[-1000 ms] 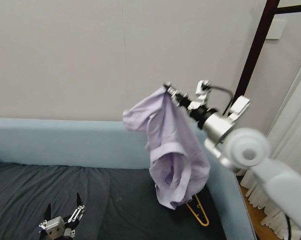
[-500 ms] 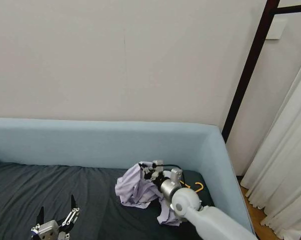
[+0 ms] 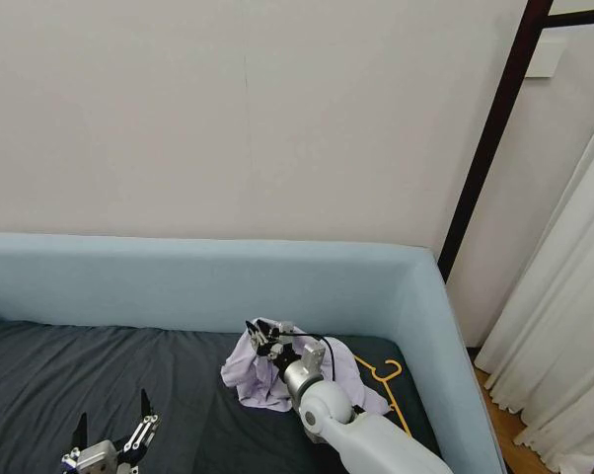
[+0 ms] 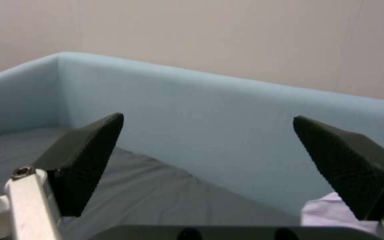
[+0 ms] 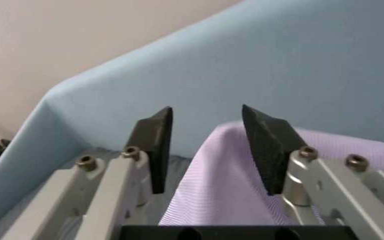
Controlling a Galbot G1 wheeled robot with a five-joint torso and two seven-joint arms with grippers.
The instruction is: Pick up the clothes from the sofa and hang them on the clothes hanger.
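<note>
A lilac shirt (image 3: 246,373) lies crumpled on the dark seat of the sofa (image 3: 80,370), near its right end. My right gripper (image 3: 262,334) is down at the shirt's top, open, with a raised fold of the lilac cloth (image 5: 245,185) between its fingers (image 5: 153,145), close to one pad and apart from the other. A yellow hanger (image 3: 389,381) lies on the seat just right of the shirt. My left gripper (image 3: 112,423) hovers low over the seat at the front left, open and holding nothing; in its wrist view (image 4: 209,140) a corner of the shirt (image 4: 325,215) shows.
The pale blue sofa backrest (image 3: 129,281) runs behind the seat and its right armrest (image 3: 445,365) closes the end. A dark clothes rack pole (image 3: 489,138) rises beyond the armrest, with a white curtain (image 3: 563,326) to its right. A plain wall stands behind.
A second ago my right gripper held the shirt high in the air. The arm has since dropped to the seat, the shirt lies bunched there, and the gripper has slid a little left.
</note>
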